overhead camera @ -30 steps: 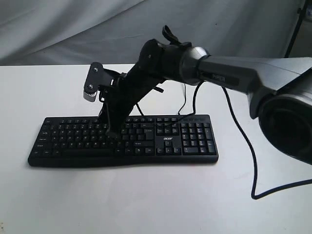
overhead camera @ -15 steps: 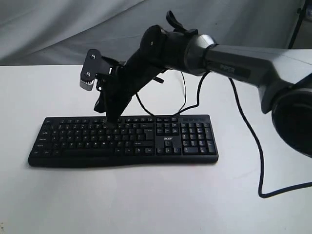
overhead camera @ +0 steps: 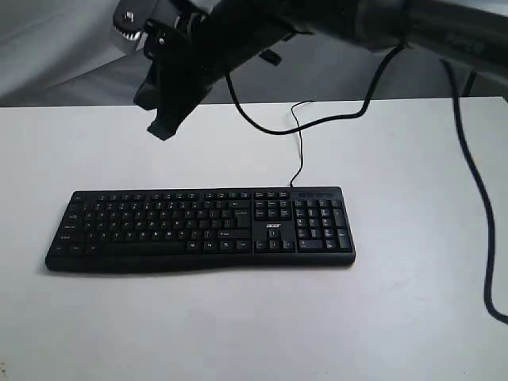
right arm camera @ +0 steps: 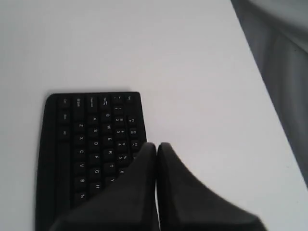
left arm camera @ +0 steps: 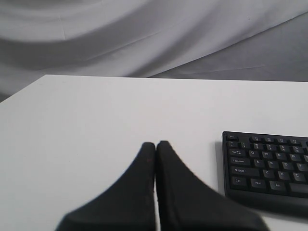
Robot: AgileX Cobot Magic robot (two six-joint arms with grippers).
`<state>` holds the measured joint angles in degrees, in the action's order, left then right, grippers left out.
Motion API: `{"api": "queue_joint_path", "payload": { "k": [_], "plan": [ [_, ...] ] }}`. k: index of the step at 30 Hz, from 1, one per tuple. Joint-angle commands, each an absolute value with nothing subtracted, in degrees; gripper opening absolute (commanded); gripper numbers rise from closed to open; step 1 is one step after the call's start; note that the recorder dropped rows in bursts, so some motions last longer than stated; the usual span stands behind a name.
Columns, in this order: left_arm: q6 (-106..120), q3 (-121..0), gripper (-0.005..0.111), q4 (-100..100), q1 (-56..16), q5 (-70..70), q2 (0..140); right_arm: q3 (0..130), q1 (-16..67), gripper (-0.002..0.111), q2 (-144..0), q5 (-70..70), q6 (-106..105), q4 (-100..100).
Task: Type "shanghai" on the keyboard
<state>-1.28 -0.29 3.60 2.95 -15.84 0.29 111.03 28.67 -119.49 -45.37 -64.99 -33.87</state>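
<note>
Right gripper is pinched shut, up above the keyboard on a white table. Gray cloth hangs behind. Its arm is cut off at the top.

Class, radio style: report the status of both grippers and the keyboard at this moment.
Left gripper shut, empty, beside the keyboard. Right gripper shut, empty, high above it, touching nothing. Nothing in the way.
</note>
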Motion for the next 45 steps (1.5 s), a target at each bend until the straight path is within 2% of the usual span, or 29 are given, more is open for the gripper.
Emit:
{"api": "queue_joint_path", "payload": {
  "k": [1, 6, 13, 22, 39, 45],
  "plan": [
    [-1.4, 0.0, 0.001, 3.6, 3.1, -15.2, 0.0, 109.1, 28.5, 0.0, -114.4, -46.0, -63.3, -32.9],
    [-1.4, 0.0, 0.001, 3.6, 3.1, -15.2, 0.0, 103.7, 28.5, 0.0, -108.1, -44.2, -63.2, -32.9],
    [-1.4, 0.0, 0.001, 3.6, 3.1, -15.2, 0.0, 91.1, 28.5, 0.0, -93.2, -32.0, -62.0, -37.6],
    [-1.4, 0.0, 0.001, 3.6, 3.1, -15.2, 0.0, 86.1, 28.5, 0.0, -78.5, -31.5, -59.2, -39.9],
    [-1.4, 0.0, 0.001, 3.6, 3.1, -15.2, 0.0, 86.1, 28.6, 0.0, -70.0, -25.0, -54.4, -40.2],
    [-1.4, 0.0, 0.001, 3.6, 3.1, -15.2, 0.0, 86.1, 28.6, 0.0, -68.5, -21.9, -44.6, -33.3]
  ]
}}
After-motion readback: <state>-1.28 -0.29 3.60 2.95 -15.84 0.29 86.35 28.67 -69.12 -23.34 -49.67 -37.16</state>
